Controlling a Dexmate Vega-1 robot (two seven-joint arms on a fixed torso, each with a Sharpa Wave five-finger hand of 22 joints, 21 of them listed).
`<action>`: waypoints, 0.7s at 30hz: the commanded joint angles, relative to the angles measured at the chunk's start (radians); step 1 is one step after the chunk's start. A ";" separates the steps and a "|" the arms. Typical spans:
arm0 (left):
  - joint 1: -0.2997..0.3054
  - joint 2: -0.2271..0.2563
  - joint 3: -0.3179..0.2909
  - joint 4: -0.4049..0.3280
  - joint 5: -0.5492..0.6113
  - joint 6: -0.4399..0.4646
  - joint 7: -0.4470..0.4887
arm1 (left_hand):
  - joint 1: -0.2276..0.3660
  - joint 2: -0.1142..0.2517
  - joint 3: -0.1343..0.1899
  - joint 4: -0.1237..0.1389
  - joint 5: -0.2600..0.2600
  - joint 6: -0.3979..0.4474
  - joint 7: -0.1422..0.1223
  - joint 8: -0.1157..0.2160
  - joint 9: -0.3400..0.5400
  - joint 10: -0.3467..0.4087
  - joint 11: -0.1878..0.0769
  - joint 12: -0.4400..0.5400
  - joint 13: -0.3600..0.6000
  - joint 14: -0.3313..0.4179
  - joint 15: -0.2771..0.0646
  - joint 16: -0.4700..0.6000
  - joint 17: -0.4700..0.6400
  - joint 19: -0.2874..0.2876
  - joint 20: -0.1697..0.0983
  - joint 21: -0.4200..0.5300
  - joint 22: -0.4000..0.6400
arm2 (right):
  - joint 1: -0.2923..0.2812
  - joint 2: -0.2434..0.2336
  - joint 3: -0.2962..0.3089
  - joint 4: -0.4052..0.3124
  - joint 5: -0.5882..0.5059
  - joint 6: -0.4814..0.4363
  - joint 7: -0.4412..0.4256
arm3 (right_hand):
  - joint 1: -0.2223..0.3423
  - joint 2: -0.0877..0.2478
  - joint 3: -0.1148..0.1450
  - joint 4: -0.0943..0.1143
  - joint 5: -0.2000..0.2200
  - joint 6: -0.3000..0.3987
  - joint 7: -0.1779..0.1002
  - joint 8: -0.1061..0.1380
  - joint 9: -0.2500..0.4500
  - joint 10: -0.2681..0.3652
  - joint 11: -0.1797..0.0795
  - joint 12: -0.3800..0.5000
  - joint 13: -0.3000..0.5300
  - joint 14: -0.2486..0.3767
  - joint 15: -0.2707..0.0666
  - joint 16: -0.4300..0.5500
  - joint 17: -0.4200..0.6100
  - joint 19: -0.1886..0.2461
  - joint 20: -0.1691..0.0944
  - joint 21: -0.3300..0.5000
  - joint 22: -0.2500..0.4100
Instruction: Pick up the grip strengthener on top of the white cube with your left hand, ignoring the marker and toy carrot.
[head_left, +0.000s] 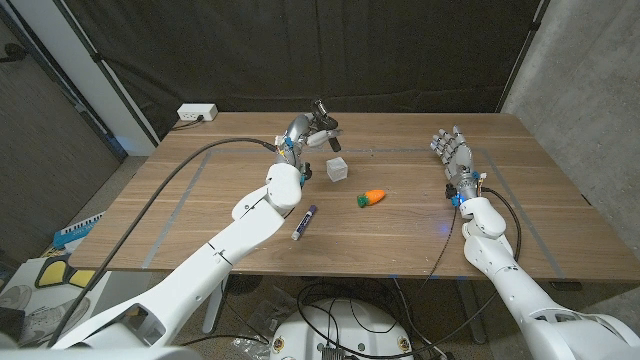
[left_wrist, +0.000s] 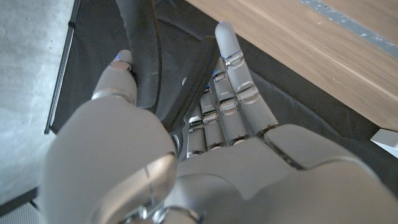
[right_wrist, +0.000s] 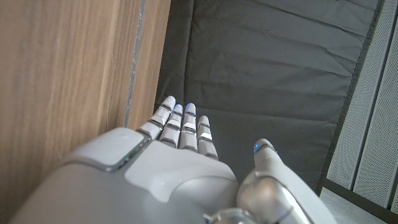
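- The left hand (head_left: 302, 132) is up above the worktop (head_left: 200, 215), behind the white cube (head_left: 338, 169), with the dark grip strengthener (head_left: 325, 118) pinched in it, clear of the cube top.
- To my eye the pick is nearly made; doing it well now means keeping the pinch firm and rising straight up, because the tool sticks out past the fingers and could twist loose.
- Any drift should go away from the cube, and stay well off the toy carrot (head_left: 372, 197) and the marker (head_left: 304, 222), both lying nearer the front edge.
- The right hand (head_left: 452, 155) stands at the far right with fingers apart, holding nothing.
- The head view gives the layout: tool, cube, carrot and marker in relation.
- The left wrist view adds the contact itself: a dark curved handle (left_wrist: 143, 56) lies between thumb and fingers (left_wrist: 233, 68).
- The right wrist view shows that hand (right_wrist: 180, 168) beside the worktop edge (right_wrist: 74, 74), empty.
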 joint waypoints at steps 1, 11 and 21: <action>0.042 -0.050 -0.056 0.066 -0.047 -0.194 0.033 | 0.118 0.142 0.333 0.259 0.015 -0.028 0.007 0.019 0.059 0.160 -0.079 0.375 0.637 0.524 -0.261 0.609 0.965 0.117 -0.108 0.152 0.163 | -0.008 -0.003 0.002 -0.010 0.004 -0.002 -0.003 | -0.006 0.000 -0.002 0.000 0.004 0.007 -0.003 0.002 0.004 0.007 0.000 0.000 0.001 0.009 0.001 -0.003 0.004 0.008 0.002 -0.006 0.004; 0.041 -0.060 -0.074 0.096 -0.086 -0.259 -0.011 | -0.100 0.153 0.429 0.406 0.022 0.075 0.093 0.097 0.096 0.254 -0.071 0.775 0.777 0.531 -0.245 1.004 1.027 0.092 -0.105 0.438 0.640 | -0.002 -0.001 0.001 -0.001 0.003 0.001 -0.003 | -0.008 0.000 -0.002 0.000 0.006 0.008 -0.002 0.002 0.004 0.034 -0.001 0.009 0.002 0.010 0.000 -0.005 0.003 0.008 0.002 -0.010 0.004; 0.038 -0.057 -0.082 0.061 -0.104 -0.181 -0.052 | -0.315 0.173 0.436 0.405 0.030 0.141 0.126 0.223 0.191 0.292 -0.059 1.016 0.769 0.518 -0.248 1.208 1.025 0.111 -0.106 0.481 0.790 | 0.003 0.000 -0.003 0.000 -0.001 -0.002 -0.008 | -0.008 0.000 -0.002 0.000 0.007 0.010 -0.001 0.002 0.004 0.034 -0.001 0.009 0.002 0.010 0.001 -0.006 0.003 0.009 0.002 -0.011 0.004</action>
